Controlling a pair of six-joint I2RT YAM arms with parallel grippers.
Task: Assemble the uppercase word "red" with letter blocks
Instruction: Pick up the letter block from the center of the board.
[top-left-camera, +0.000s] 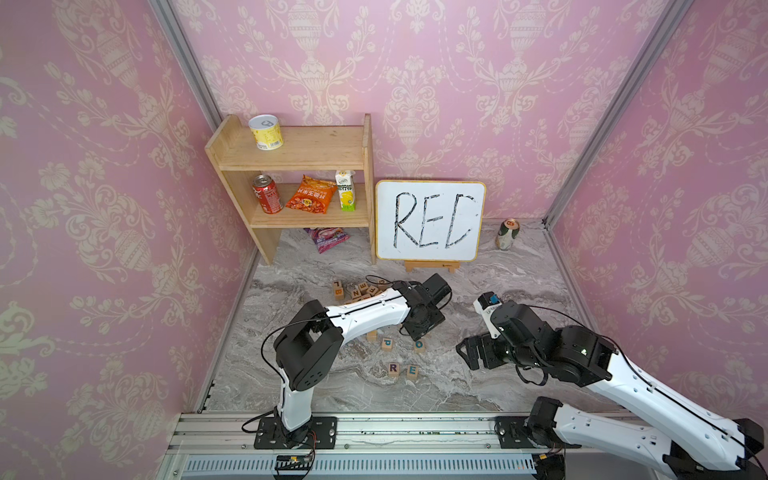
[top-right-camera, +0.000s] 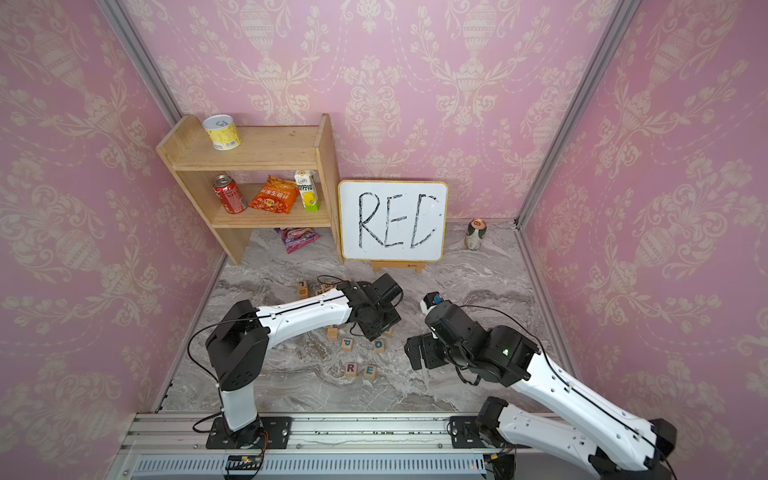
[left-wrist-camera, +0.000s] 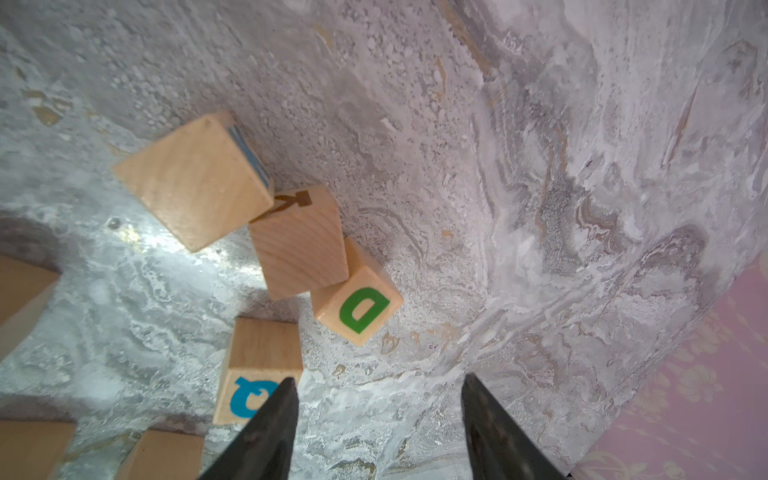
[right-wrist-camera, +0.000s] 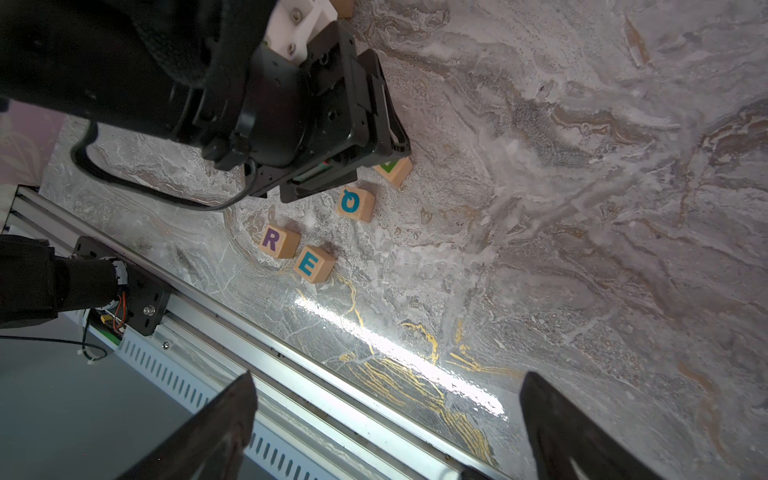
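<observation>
I record the R block (top-left-camera: 393, 368) just left of the E block (top-left-camera: 412, 371), near the table's (top-left-camera: 498, 291) front. Behind them sit the P block (top-left-camera: 387, 344) and Q block (top-left-camera: 419, 344); the D block (left-wrist-camera: 358, 309) lies behind the Q block.

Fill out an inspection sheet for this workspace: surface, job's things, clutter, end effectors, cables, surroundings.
Surface: marble-patterned tabletop; no spills seen.
Job's things: R block and E block side by side near the aluminium rail; D block apart from them, next to other blocks, ahead of the left end effector.
Clutter: Q block; P block; pile of spare blocks; whiteboard; stocked wooden shelf; drink can by the back wall.
End effectors: left has its jaws apart and is empty; right end effector is wide open and empty.
Cables: black cable loops off the left arm.
Surroundings: pink wallpaper on three sides.
</observation>
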